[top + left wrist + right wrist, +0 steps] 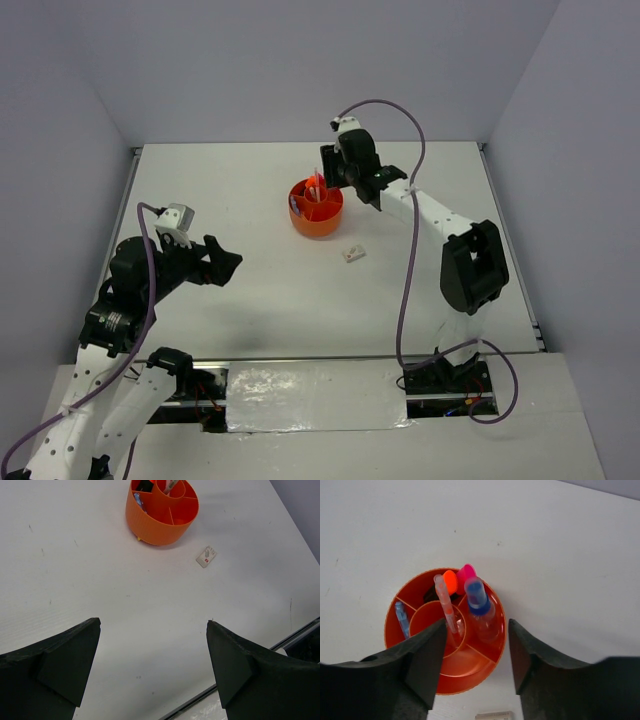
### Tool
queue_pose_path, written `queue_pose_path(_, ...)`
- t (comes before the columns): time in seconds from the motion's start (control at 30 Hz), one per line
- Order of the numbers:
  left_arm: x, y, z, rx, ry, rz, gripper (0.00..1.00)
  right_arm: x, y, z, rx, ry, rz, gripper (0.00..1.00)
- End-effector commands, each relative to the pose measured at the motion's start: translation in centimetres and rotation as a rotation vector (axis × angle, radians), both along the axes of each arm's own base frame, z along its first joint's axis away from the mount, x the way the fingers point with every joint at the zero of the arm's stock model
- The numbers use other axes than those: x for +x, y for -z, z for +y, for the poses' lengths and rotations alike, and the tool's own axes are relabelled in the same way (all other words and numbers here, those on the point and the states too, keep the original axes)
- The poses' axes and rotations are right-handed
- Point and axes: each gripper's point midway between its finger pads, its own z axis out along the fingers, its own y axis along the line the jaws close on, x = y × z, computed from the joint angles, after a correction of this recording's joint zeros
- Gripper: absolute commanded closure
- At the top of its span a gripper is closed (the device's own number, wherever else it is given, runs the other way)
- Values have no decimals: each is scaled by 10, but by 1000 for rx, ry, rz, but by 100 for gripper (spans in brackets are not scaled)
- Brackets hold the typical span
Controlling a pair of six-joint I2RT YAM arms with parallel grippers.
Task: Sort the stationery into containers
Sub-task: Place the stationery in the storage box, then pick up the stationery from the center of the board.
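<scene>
Top external view: at the near edge lies a strip of silver tape (310, 395) between the arm bases, and the left gripper (228, 264) hangs high over the middle left part of the desk. The left wrist view shows its jaws (153, 624) spread wide with only bare white desk between them. Past the middle of the desk, a little toward the right edge, lies the white eraser (353, 253) (206, 556), flat and alone. It bears a small red mark and print too small to read. Just beyond it, toward the far edge, stands the orange tub (316, 222) (160, 527) (465, 677), apart from the eraser. The right gripper (328, 178) (477, 625) hovers over it, fingers well apart and gripping nothing, partly hiding the tub's far right side. A pink pen (445, 602) stands tilted in the central cup. The blue-capped bottle (479, 605) sits in a compartment on the right-edge side, its label unreadable. An orange-ended highlighter (450, 581) and a pink-ended highlighter (466, 572) share the far compartment. A blue capsule (402, 619) lies in the left-edge side compartment.
</scene>
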Motion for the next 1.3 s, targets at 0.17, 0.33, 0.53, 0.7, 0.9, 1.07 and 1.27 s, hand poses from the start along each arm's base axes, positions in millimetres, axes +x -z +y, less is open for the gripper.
queue_pose_path(0.17,2,-8,-6,-17,27,-36,1,-2,-55,-11,50,43,-79,35)
queue_pose_path(0.33,2,-8,-5,-18,24,-38,1,-34,-49,-25,91,53,-67,35)
queue_pose_path(0.53,3,-9,-3,-17,12,-41,1,-80,4,-50,107,152,93,31)
queue_pose_path(0.7,3,-10,-2,-18,6,-43,1,-110,61,-66,79,237,221,29)
queue_pose_path(0.9,3,-10,-2,-18,6,-43,1,-127,100,-71,53,354,282,28)
queue_pose_path(1.07,2,-10,-2,-19,6,-46,1,-133,116,-75,42,486,305,28)
queue_pose_path(1.27,2,-10,-2,-21,6,-48,1,-138,136,-74,68,675,320,27)
